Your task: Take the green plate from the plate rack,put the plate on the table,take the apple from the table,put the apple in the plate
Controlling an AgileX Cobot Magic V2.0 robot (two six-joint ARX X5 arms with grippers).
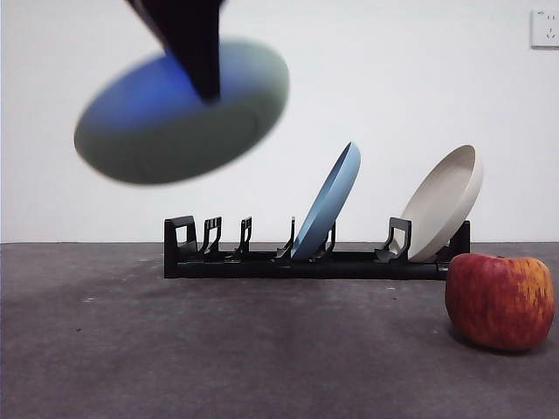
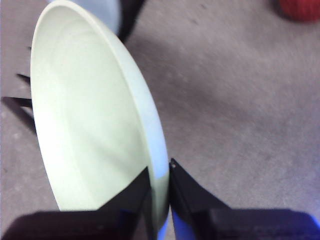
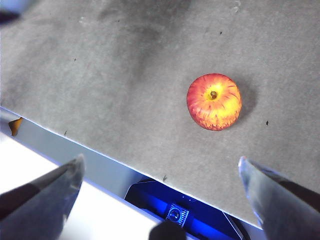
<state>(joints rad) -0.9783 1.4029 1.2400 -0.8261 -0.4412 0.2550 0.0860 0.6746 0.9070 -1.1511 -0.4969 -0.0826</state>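
High on the left, the left gripper is clamped on the rim of the green plate, carrying it tilted and clear of the plate rack, ready for the table. Blue plate and cream plate sit slotted. Far right, the apple waits beneath the wide-open right gripper.
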